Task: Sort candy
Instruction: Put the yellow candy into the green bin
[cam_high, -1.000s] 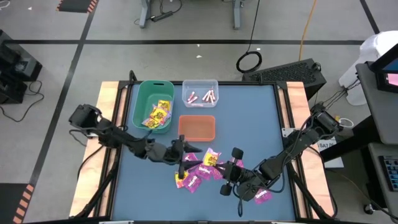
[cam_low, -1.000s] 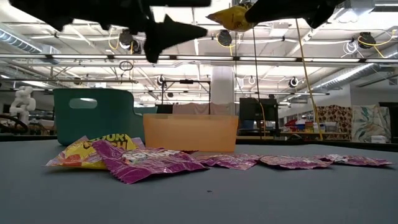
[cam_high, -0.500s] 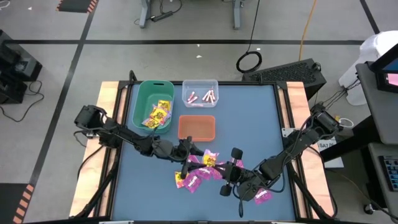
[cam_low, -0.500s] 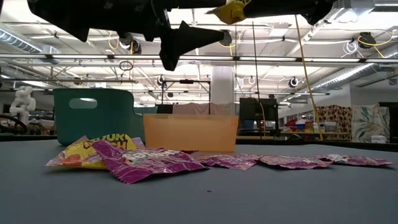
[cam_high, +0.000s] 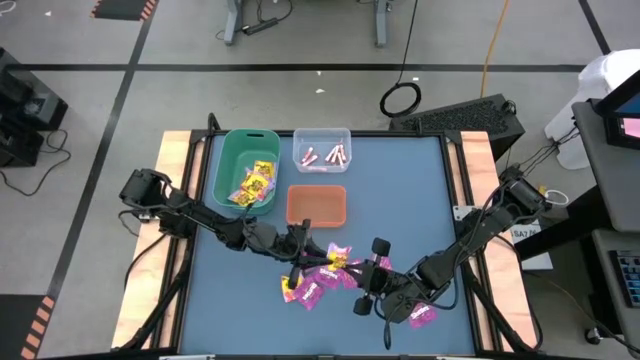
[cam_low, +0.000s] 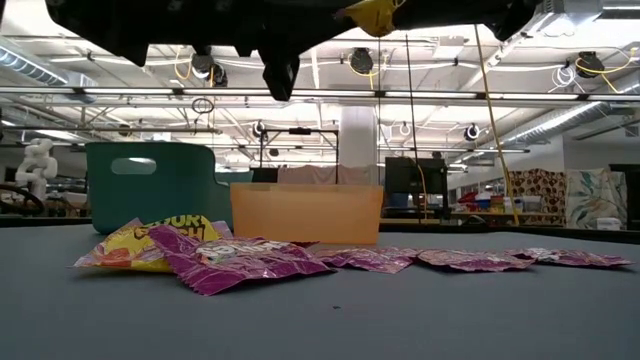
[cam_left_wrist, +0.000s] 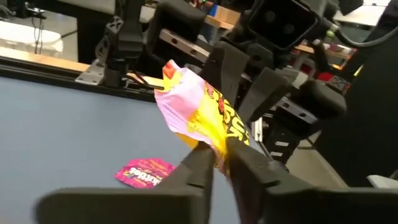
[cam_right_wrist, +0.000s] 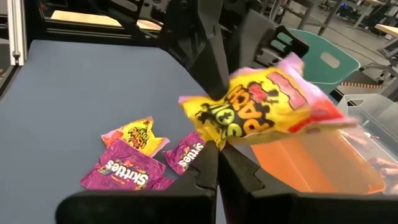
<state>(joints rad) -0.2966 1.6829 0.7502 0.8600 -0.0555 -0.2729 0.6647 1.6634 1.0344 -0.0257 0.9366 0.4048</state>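
A yellow candy packet (cam_high: 340, 257) hangs in the air over the table's near middle, between my two grippers. My left gripper (cam_high: 322, 252) reaches it from the left and my right gripper (cam_high: 358, 267) from the right; both are shut on it. Below them, magenta packets (cam_high: 315, 290) and a yellow packet (cam_high: 290, 288) lie flat on the blue table (cam_high: 400, 190). One more magenta packet (cam_high: 422, 316) lies near the right arm. At the far side stand a green bin (cam_high: 247, 170) with yellow packets, a clear bin (cam_high: 322, 150) with pale sticks, and an orange bin (cam_high: 317, 205). My left gripper pinches one corner of the yellow packet (cam_left_wrist: 217, 144) between its two fingers, coming level from the table's left. The packet stands up from the fingers, clear of the table. My right gripper pinches the packet's lower edge (cam_right_wrist: 219, 138) between its shut fingers, slanting slightly down from the right. The packet spreads out above them, lifted clear.
The loose packets (cam_low: 240, 262) lie in a row across the table's near half, in front of the orange bin (cam_low: 305, 212) and the green bin (cam_low: 150, 185). Wooden rails (cam_high: 175, 200) border the table on both sides.
My left gripper has swung toward the right gripper and the raised yellow packet, and its wide-open fingers have shut on the packet. The right gripper has kept still, holding the packet aloft.
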